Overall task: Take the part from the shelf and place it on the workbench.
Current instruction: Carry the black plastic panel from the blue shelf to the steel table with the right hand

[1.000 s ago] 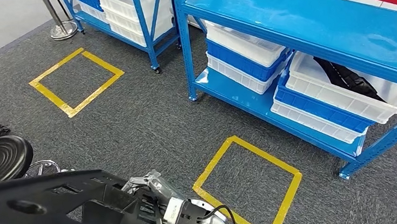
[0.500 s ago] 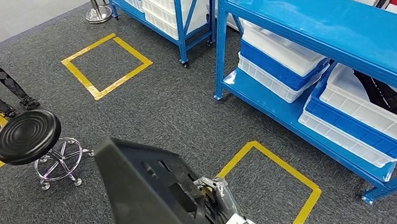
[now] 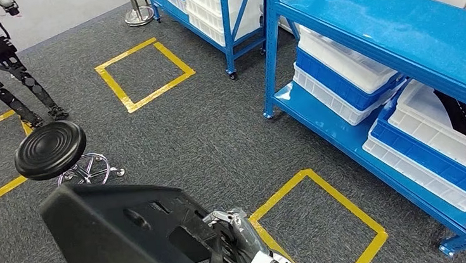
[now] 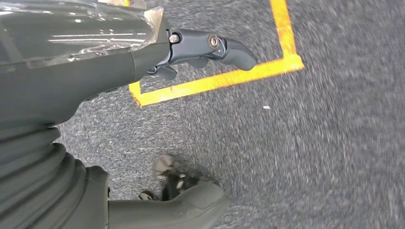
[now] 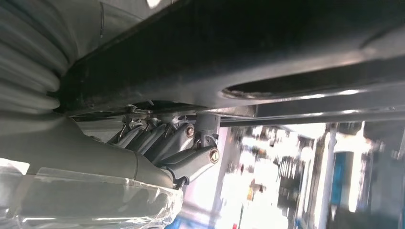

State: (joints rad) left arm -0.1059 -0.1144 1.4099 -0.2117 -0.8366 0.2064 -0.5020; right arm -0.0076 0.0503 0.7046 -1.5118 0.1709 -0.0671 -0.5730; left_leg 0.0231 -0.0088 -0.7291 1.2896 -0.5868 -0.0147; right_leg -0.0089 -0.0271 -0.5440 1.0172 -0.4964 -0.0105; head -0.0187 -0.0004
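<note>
While the right hand grips the large black part from beneath, fingers curled against its underside, the part sits low in the head view above the grey carpet, its long axis running from lower right up toward the black stool. The left hand hangs with fingers apart, holding nothing.
</note>
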